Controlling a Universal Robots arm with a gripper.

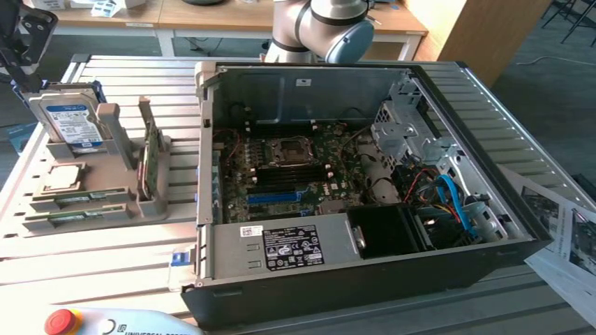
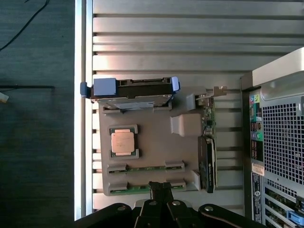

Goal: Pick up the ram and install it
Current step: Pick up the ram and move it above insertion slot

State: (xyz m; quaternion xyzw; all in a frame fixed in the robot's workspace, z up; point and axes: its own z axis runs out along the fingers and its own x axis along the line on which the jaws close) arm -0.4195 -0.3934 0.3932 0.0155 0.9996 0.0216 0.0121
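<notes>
The hand point(image 2: 161, 186), fingers pressed together and empty, hangs over a long, thin green ram stick point(image 2: 135, 187). The stick stands on its long edge in the end slot of a grey plastic holder tray point(image 2: 154, 147) at the slatted metal worktop's point(image 2: 190, 38) edge, beside an open black computer case point(image 1: 308, 98).

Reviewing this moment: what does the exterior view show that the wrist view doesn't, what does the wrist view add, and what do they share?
Exterior view: the open computer case's inside, with motherboard, power supply and blue cables, plus a red stop button and printed sheets.
Wrist view: the shut, empty pincer, nearest the ram sticks, the case's rear panel and dark floor.
Both: the grey holder carrying the hard drive, processor chip, ram sticks and expansion card.
</notes>
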